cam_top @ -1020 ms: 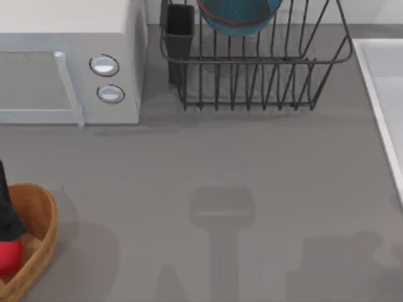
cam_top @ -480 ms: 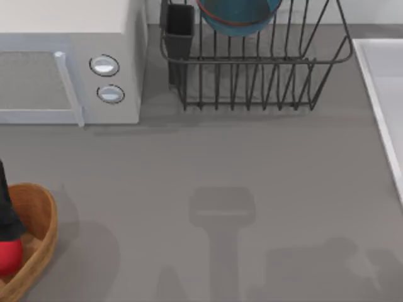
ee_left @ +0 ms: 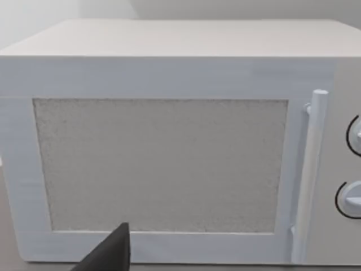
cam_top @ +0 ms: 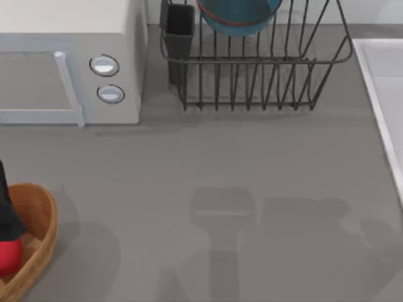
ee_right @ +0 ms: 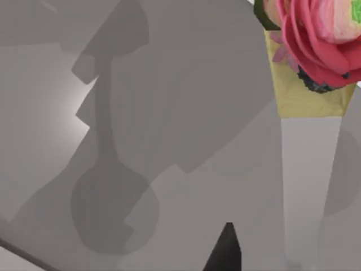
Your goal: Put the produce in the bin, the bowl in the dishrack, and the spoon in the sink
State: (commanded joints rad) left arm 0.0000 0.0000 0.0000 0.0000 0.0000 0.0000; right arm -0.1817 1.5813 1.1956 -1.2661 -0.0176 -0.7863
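Setting: grey countertop (cam_top: 208, 157), white microwave (cam_top: 63, 63) at the back left, used here as the landmark.
Produce (cam_top: 9, 257): red lump lying inside the wooden bin (cam_top: 39, 234), well in front of the microwave at the counter's left edge.
Bowl (cam_top: 238, 14): blue, seated in the wire dishrack (cam_top: 258, 69) just right of the microwave, black utensil cup (cam_top: 180, 26) between the two.
Sink (cam_top: 384, 82): pale basin far right of the microwave, beyond the rack; no spoon made out in it or on the counter.
Left arm: dark link (cam_top: 9, 207) over the bin; a dark fingertip (ee_left: 110, 254) in the left wrist view facing the microwave door (ee_left: 161, 164); opening of the fingers impossible to tell.
Right arm: one dark fingertip (ee_right: 225, 251) above shadowed counter in the right wrist view, a vase of pink flowers (ee_right: 313, 51) nearby; grip likewise impossible to tell.
Progress: judged two of three placements done, spoon outstanding.
Risk: a spoon-shaped shadow on the counter suggests the utensil carried aloft; a loose pinch or a fast swing toward the sink likely to drop it short, or clip the vase.
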